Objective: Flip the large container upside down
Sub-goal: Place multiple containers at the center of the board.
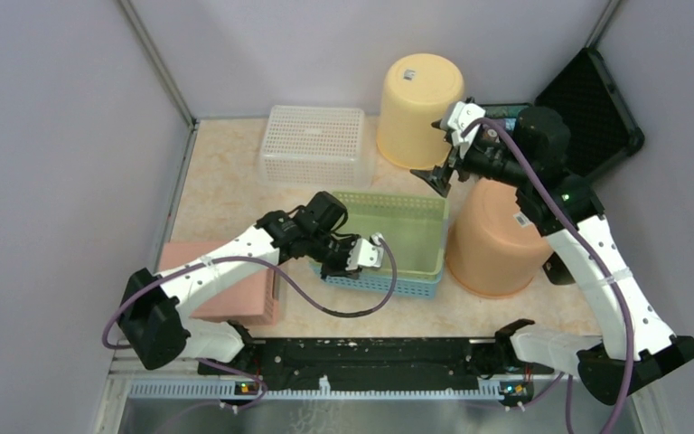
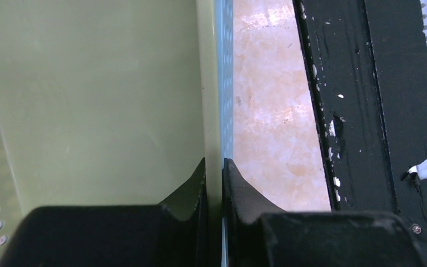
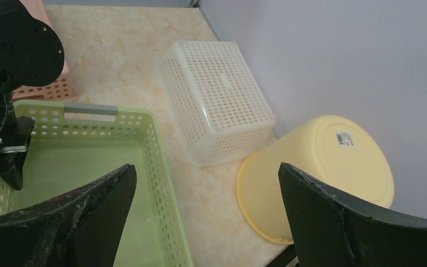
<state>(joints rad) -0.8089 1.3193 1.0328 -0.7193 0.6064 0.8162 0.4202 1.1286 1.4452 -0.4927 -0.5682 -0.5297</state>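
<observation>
I have the left pincer pinching the near wall of the green container; my right pincer hangs spread wide above the surface, near the yellow bucket.

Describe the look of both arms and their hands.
The left arm and right arm have white link shells with black joints and bases. A purple cable loops along each. The left hand and right hand carry black, tapered fingers, scuffed at the edges.
</observation>
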